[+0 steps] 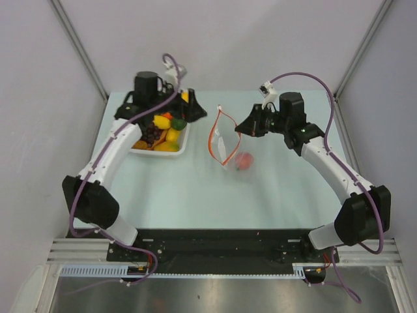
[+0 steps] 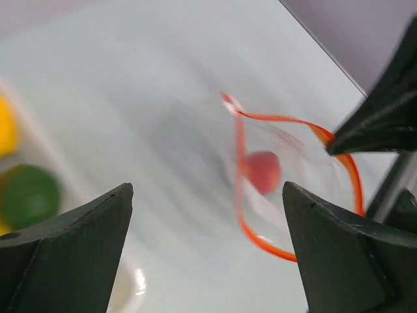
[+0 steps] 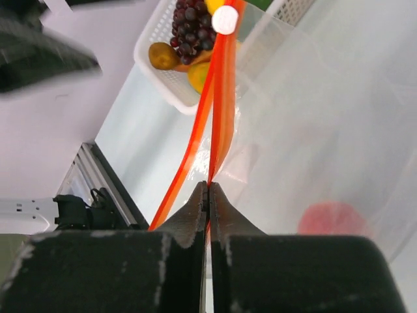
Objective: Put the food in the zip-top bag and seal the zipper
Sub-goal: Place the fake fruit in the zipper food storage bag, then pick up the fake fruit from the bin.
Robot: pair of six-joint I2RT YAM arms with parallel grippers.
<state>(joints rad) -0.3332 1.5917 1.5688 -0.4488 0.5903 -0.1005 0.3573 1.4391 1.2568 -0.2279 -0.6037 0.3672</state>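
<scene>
Bag point(image 1: 229, 153) mouth stands open, right gripper point(image 3: 208, 188) pinched tight on the zipper point(image 3: 223, 98), red fruit point(image 1: 245, 161) inside. Left gripper point(image 2: 208, 189) gapes wide near the tray point(image 1: 183, 147).

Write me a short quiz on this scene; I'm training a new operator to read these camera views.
1. True or false: the right gripper is shut on the zipper strip of the bag.
2. How many pieces of food lie inside the bag?
3. The left gripper is: A open and empty; B shut on the bag; C shut on food.
Key: 1 true. 2 One, a red piece. 3 A.
</scene>
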